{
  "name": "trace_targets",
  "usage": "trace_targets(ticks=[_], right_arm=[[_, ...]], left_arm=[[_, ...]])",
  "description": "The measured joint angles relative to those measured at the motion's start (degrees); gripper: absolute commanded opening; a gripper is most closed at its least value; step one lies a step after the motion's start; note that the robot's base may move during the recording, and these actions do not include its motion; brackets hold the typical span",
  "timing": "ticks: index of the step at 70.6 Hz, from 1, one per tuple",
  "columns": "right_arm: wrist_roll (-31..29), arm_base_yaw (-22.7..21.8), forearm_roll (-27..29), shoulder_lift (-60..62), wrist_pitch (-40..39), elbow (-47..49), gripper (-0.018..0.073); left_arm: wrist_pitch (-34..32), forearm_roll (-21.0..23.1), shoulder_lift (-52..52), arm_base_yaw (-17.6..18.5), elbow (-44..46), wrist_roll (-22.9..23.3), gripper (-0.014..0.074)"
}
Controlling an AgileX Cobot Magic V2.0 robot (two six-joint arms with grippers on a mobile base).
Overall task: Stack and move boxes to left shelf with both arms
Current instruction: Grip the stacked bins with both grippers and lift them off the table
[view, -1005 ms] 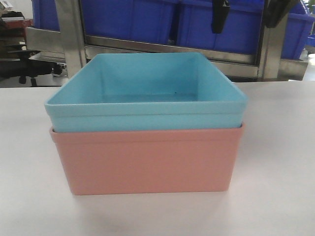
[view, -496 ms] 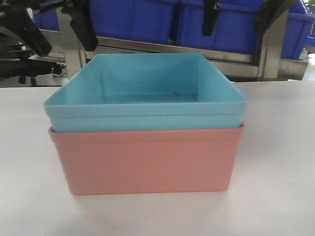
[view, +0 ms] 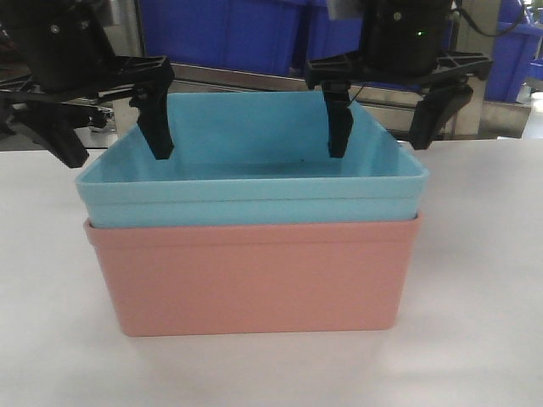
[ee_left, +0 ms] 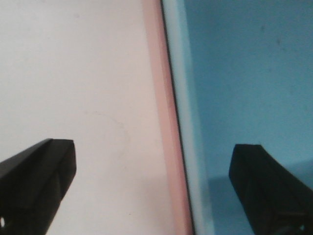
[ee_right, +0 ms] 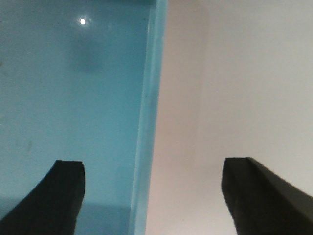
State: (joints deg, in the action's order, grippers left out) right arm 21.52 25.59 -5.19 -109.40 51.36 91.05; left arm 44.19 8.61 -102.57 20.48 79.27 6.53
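**Claws straddle the side walls**

The sky-blue box (view: 254, 199) sits nested in the salmon-pink box (view: 254, 275) on the tabletop (view: 475, 280). The left claw (view: 117, 155) hangs wide open over the stack's left wall, one finger outside, one inside; the right claw (view: 380, 146), equally wide, brackets the right wall. Both rims lie directly below, I'd say

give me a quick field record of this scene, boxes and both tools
stack: blue box nested in pink box
resting on: white table
left tool: open, straddling the stack's left wall, one finger inside the blue box
right tool: open, straddling the right wall
grasp: not yet closed
background: dark blue bins
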Motion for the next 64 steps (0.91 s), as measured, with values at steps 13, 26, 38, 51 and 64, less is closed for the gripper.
trace_targets(ticks=[13,26,38,51,64], right_arm=[[-0.50,0.00,0.09,-3.31,-0.38,0.00,0.0543],[-0.61,0.00,0.09,-4.99,-1.57,0.00,0.0396],[-0.72,0.00,0.09,-5.86,-2.33,0.59,0.0282],[-1.82,0.00,-0.21,-6.00,-2.25,0.62,0.0103],[-2.17,0.00,-0.21,-6.04,-2.36,0.62,0.0032]], left_arm=[[-1.81,2.09,-2.82,0.00,0.08,0.00,0.0533],[-2.03,2.63,-5.69,0.00,0.36,0.00,0.0533],[-2.03,2.86,-6.63,0.00,1.00,0.11,0.0494],[-2.26,3.09,-7.04,0.00,1.33,0.24,0.0231],[-2.55,4.24,-7.08,0.00,1.33,0.33,0.0005]])
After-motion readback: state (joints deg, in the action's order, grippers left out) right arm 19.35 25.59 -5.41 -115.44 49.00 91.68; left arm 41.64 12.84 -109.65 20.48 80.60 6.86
